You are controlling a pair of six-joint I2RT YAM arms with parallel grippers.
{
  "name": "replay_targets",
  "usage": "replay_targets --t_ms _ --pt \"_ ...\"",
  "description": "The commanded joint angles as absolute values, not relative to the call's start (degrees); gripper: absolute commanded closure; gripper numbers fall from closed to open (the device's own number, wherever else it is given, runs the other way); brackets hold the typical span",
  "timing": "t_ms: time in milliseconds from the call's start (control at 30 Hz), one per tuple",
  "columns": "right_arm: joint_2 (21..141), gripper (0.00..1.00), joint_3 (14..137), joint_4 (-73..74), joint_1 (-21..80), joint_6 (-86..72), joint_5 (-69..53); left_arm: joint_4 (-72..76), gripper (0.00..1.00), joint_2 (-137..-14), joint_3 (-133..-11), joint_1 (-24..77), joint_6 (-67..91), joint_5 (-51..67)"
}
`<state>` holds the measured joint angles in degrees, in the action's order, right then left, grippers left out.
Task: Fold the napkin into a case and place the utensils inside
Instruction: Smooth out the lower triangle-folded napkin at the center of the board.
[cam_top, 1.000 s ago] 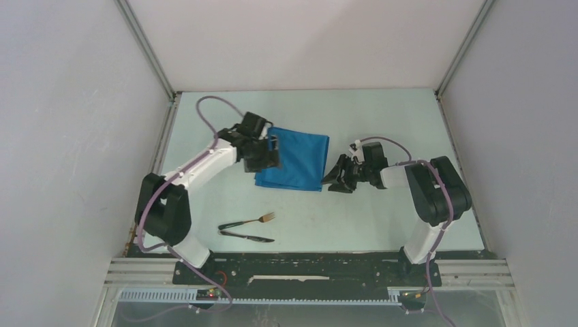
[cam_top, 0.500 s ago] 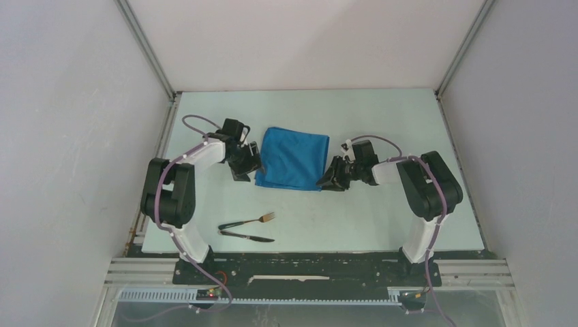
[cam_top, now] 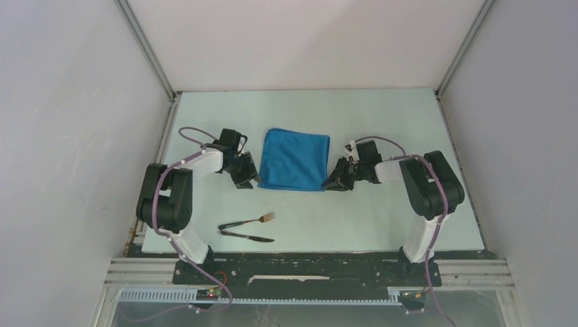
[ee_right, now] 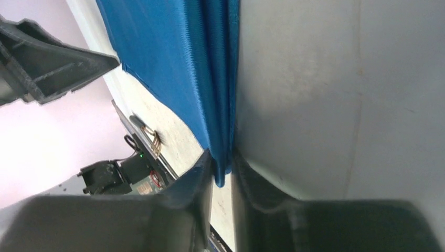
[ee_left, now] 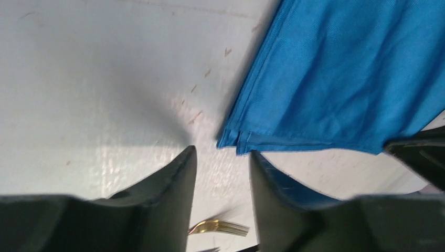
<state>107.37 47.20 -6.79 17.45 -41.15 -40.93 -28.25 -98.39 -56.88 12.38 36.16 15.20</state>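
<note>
Two claws are mine, and the napkin (cam_top: 294, 161) lies flat between them on the worktop (cam_top: 382, 122), far larger than either. My right claw (cam_top: 334, 182) is down at the napkin's near right corner. In my right wrist view the cloth's edge runs into the narrow slit between my two fingers, and I am pinching it there. My left claw (cam_top: 249, 180) sits low at the near left corner with its fingers spread and a clear gap between them. The tip of that corner lies just ahead of the gap, not inside it, and this claw grips nothing.

The worktop is a pale, faintly greenish sheet, scuffed with small scratches and glossy where the light falls. Plain pale walls (cam_top: 300, 41) close it in at the back and on both sides, with metal rails (cam_top: 146, 48) running along the corners.

The napkin is plain bright blue, folded to a rough square, with stacked layers showing along its left edge and at the near left corner. Well apart from it, toward my bases, lies the fork (cam_top: 255, 221), slim, with gold-coloured tines pointing right. The knife (cam_top: 249, 237), slim and dark, lies just nearer, and their left ends are close together.
</note>
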Motion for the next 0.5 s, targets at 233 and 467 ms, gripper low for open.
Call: replay_targets --t_ms 233,467 --pt "107.6 0.32 59.3 -0.5 9.0 -33.6 -38.9 -23.4 0.26 -96.9 -71.6 9.8 38.3 13.7" --pt "119.6 0.29 70.7 -6.7 7.6 -39.5 -39.8 -15.2 0.34 -112.8 -82.2 9.2 41.4 18.0"
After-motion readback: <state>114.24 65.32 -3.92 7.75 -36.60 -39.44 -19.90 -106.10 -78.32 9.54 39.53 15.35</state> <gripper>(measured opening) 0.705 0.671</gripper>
